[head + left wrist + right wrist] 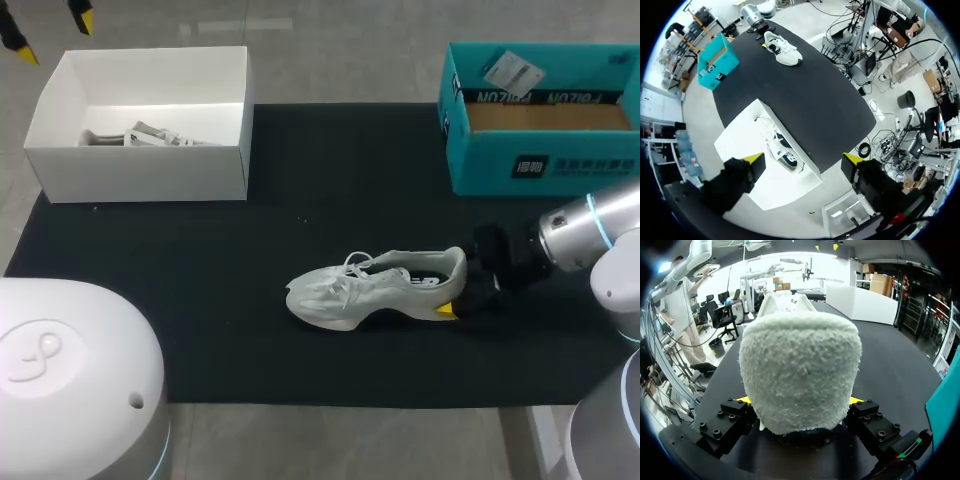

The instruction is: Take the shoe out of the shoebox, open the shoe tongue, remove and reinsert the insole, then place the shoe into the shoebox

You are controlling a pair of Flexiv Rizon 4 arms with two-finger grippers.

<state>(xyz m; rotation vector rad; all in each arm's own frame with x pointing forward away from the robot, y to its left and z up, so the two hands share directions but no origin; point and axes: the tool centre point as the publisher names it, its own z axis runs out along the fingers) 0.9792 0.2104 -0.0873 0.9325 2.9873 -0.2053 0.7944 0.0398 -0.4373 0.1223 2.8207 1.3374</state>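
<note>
In head view: the whole layout of the black worktop [200, 300]. The shoe [375, 288] lies near the middle, on its sole, toe to the left and heel to the right. A white box [140, 170] is at the far left corner, a teal box [540, 160] at the far right corner.
Only in right wrist view: the fuzzy heel of the shoe from very close. It fills the space between the two fingers, and only thin yellow edges show at each side of it.
In left wrist view: the inside of the white box from above, where a second shoe [782, 150] lies on its side.
Right arm [590, 230]: it comes in from the right, low over the worktop, with the wrist slanting down and pointing left at the heel.
Right claw [458, 285]: it holds the shoe at the heel, one finger against each side.
Left claw [805, 160]: it hangs high over the white box and looks down. The fingers are wide apart and hold nothing.
Teal box: open on top, brown inside, well apart from the shoe.
Shoe and boxes: the shoe is outside both boxes, between them and nearer to the robot.
</note>
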